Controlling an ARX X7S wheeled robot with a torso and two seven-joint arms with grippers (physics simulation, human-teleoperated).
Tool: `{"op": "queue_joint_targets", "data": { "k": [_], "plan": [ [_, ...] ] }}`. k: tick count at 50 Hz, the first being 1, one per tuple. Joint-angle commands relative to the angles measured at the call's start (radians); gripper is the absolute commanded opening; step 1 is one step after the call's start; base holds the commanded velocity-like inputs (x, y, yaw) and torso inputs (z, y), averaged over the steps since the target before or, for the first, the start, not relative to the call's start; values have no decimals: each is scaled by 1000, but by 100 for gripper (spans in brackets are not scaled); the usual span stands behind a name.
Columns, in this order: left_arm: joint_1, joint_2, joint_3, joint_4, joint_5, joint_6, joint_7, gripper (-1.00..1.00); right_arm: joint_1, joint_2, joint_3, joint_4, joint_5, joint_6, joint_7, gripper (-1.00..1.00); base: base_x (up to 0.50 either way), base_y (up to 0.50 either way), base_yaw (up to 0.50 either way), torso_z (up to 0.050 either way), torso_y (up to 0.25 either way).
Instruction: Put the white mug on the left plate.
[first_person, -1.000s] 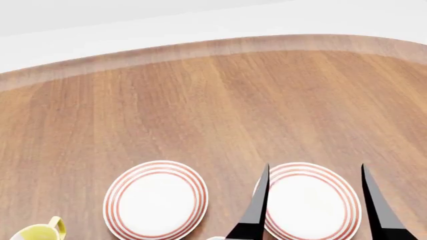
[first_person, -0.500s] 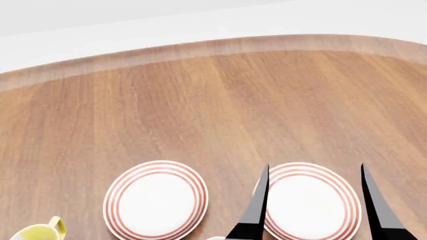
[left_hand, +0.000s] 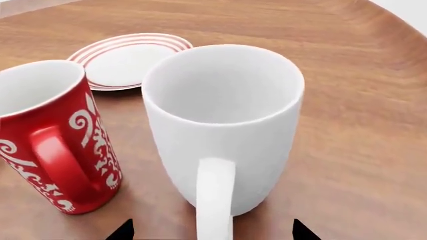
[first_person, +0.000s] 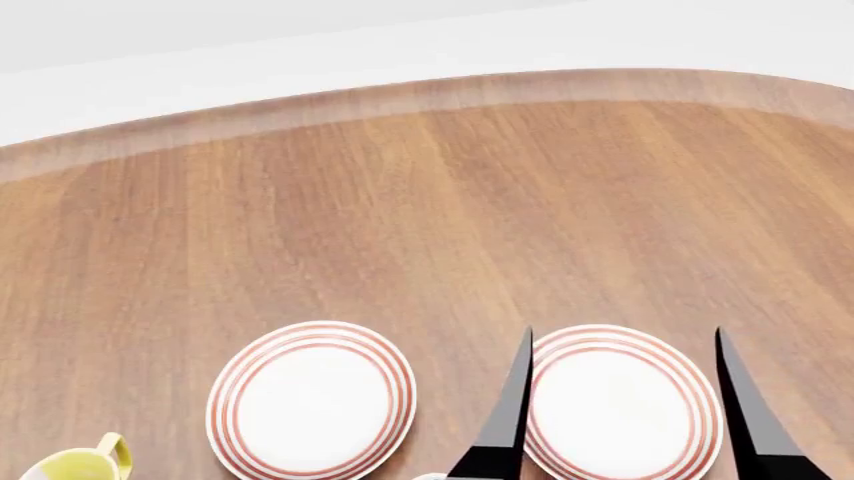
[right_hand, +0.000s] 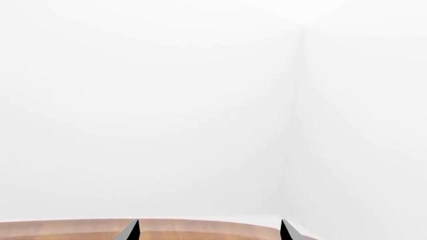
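White mug (left_hand: 223, 125): tall, glossy plain ceramic, loop handle facing the left wrist camera, upright on the wood-grain counter (first_person: 427, 220). Red patterned mug (left_hand: 57, 135) stands just beside it, apart. One red-ringed plate (left_hand: 127, 60) lies beyond both mugs; which plate, cannot tell.

Left gripper (left_hand: 210, 231): only two dark fingertips visible, spread wide, holding nothing.

Right gripper (first_person: 621, 410): fingers wide apart, empty, over the right plate (first_person: 621, 400). Left plate (first_person: 311, 398) bare. Yellow mug (first_person: 80, 462) cut off at the edge.

The wooden counter (first_person: 441, 200) carries the left plate (first_person: 311, 398), a matching right plate (first_person: 621, 400), the white mug (left_hand: 223, 125), a red mug (left_hand: 57, 135) and a yellow mug (first_person: 80, 462).
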Motion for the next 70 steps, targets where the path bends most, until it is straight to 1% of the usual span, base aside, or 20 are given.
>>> {"op": "queue_joint_targets", "data": {
  "k": [1,9,10,20,32,36,37,39,41,50,62,70],
  "plan": [
    [-18,15,5,-39,-12,4,0,100,2,0,0,0,0,2,-3,100,0,0,0,0,0],
    [-22,19,10,-50,-18,8,-5,100,-2,0,7,0,6,-2,2,100,0,0,0,0,0],
    [-22,20,8,-49,-19,11,-9,-100,-3,0,8,0,6,-2,3,100,0,0,0,0,0],
    [-23,13,13,-50,-21,24,-14,-100,3,0,-5,0,2,6,4,100,0,0,0,0,0],
    [-23,5,23,-22,-28,6,-14,-100,4,0,-2,0,3,6,1,100,0,0,0,0,0],
    [-21,-8,27,63,-35,-49,-10,-100,1,0,-1,0,5,4,2,100,0,0,0,0,0],
    [-20,-14,25,112,-38,-80,-11,-100,5,0,-4,0,3,7,2,100,0,0,0,0,0],
    [-22,-18,27,141,-38,-89,-11,-100,5,0,-3,0,4,6,2,100,0,0,0,0,0],
    [-26,-25,26,212,-42,-127,-10,-100,1,0,2,0,7,1,2,100,0,0,0,0,0],
    [-46,-30,17,383,-59,-236,-19,-100,1,0,1,0,7,-2,1,100,0,0,0,0,0],
    [-108,-17,-22,502,-91,-352,-34,-100,2,0,-7,0,3,-10,3,100,0,0,0,0,0],
    [-164,0,-89,517,-135,-399,-45,-100,1,0,-3,0,2,-17,1,100,0,0,0,0,0]
  ]
}}
